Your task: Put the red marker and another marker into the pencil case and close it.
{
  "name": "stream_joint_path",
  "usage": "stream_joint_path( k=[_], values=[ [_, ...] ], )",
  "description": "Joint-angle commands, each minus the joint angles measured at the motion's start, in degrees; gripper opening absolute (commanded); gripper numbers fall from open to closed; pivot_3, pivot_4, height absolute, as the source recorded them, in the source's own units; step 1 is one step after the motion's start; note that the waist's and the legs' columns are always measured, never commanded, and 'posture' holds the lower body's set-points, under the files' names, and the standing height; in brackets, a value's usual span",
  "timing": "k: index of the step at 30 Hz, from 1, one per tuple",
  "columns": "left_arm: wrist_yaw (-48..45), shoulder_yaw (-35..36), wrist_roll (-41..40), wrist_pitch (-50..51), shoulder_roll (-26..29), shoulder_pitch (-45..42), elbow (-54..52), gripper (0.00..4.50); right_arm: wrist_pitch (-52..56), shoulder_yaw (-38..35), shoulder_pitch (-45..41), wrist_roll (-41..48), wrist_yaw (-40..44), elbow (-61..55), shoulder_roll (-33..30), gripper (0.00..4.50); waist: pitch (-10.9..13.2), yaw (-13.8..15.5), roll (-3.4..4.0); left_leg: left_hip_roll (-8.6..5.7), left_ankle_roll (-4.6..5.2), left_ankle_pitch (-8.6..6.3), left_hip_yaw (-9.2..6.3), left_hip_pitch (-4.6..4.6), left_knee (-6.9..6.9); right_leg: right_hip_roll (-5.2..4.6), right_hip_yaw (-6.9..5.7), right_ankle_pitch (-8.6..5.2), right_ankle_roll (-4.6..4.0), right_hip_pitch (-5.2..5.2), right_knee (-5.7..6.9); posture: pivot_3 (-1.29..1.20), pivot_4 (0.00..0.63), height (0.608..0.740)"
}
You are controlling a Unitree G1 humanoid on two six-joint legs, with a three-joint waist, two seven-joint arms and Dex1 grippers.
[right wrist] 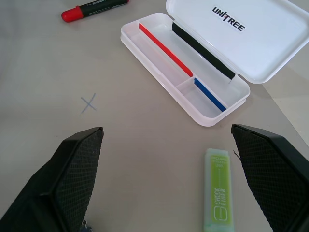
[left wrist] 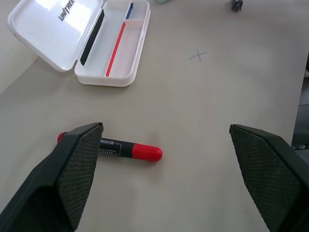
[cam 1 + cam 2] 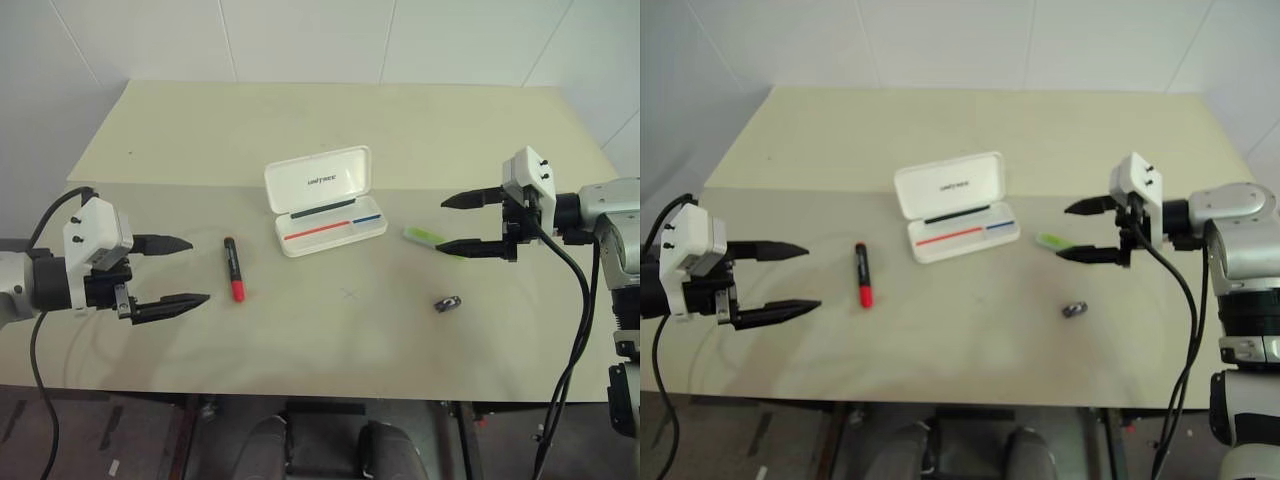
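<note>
left claw (image 3: 170,271) spread wide, empty, hovering over the bench (image 3: 300,130) at its left side. just past its tips, toward the middle: the red marker (image 3: 233,269), flat on the bench, long axis running near to far, red end nearer. nearer the left claw by far. further right, the pencil case (image 3: 325,202), lid (image 3: 318,178) thrown back, tray (image 3: 335,228) bare but for one red stripe, one black stripe and one blue stripe (image 3: 367,218). right of the case, the lime-green marker (image 1: 219,195), flat, lying between the spread fingers of the empty right claw (image 3: 463,223), which hangs over it. likely first grab there. below it, one small dark clip-like piece (image 3: 447,302). count: two markers, one case, one clip, two claws.
</note>
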Motion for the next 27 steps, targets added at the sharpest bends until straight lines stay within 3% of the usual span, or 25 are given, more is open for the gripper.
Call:
stream_joint_path(
  k=[1,9,13,16,21,27],
  values=[
    [-0.32,0.32,-0.69,-0.71,0.11,-1.41,-0.44,4.48,0.37,-1.07,-0.27,1.37,0.91,-1.76,-1.26,4.50,0.00,0.00,0.00,0.00,0.00,0.00,0.00,0.00,0.00,0.01,0.01,0.00,0.00,0.00,0.00,0.00,0.150,0.740],
    [0.57,-3.50,-0.55,-0.76,-1.11,-4.81,-0.01,4.48,0.50,-1.04,-0.20,1.49,0.72,-1.71,-1.17,4.50,0.00,0.01,0.00,0.06,-0.02,-0.01,0.06,0.00,0.01,0.06,0.06,0.02,-0.03,-0.04,0.00,0.00,0.150,0.740],
    [7.78,-22.34,8.13,-1.52,-12.58,-23.02,4.49,4.48,-0.17,-0.50,-1.15,1.22,0.28,-0.78,-0.07,4.50,-0.01,1.55,-0.01,0.06,0.00,-0.03,0.03,0.01,0.28,0.07,0.03,0.05,-0.03,0.07,-0.03,0.00,0.150,0.740],
    [8.03,-30.56,12.96,-2.48,-19.90,-32.02,12.08,4.48,0.60,-0.84,-0.66,2.18,0.00,-3.14,0.32,4.50,-0.07,1.73,-0.24,0.08,0.01,-0.04,0.04,-0.04,0.43,0.15,0.07,0.19,0.01,0.13,0.03,0.00,0.150,0.740],
    [6.96,-36.55,18.21,-6.97,-27.08,-38.40,23.78,4.48,4.08,-2.77,3.82,4.79,-1.92,-11.87,-0.83,4.50,-0.02,1.27,-0.31,0.18,0.07,-0.15,0.24,-0.11,0.33,0.24,0.16,0.19,0.04,0.03,-0.27,0.00,0.150,0.740],
    [5.06,-39.66,23.16,-12.12,-31.96,-42.04,34.30,4.48,8.37,-7.07,8.99,7.93,-6.01,-19.66,-3.04,4.50,0.00,1.37,-0.35,0.34,0.07,-0.15,0.27,-0.09,0.54,0.33,0.17,0.23,-0.02,0.08,-0.12,0.00,0.150,0.740]
  ],
)
